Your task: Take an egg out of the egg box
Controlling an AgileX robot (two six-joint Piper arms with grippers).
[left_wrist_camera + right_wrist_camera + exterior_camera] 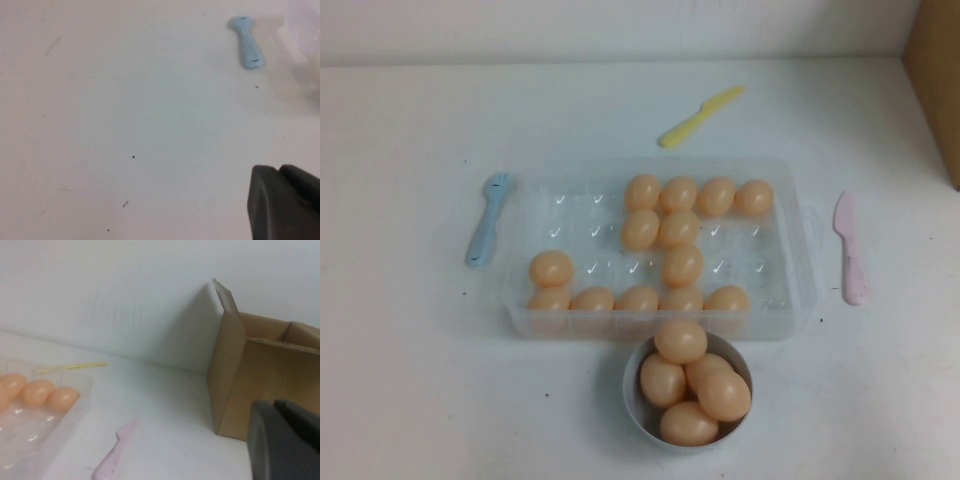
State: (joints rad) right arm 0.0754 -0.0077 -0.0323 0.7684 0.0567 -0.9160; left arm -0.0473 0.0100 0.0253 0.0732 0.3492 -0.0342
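Observation:
The clear plastic egg box (570, 215) lies in the middle of the table and holds several peach-orange eggs (681, 265) in its back right cells, its middle and its front row. Neither gripper shows in the high view. My left gripper (280, 170) is shut and empty over bare table left of the box, whose clear corner (305, 40) shows in the left wrist view. My right gripper (274, 404) is shut and empty to the right of the box, which shows in the right wrist view (30, 435) with three eggs (37, 391).
A round grey-blue bowl (635, 400) with several eggs stands just in front of the box. A blue utensil (488, 218) lies left of it, a yellow knife (700, 116) behind it and a pink knife (850, 248) to its right. A cardboard box (935, 80) stands at the far right.

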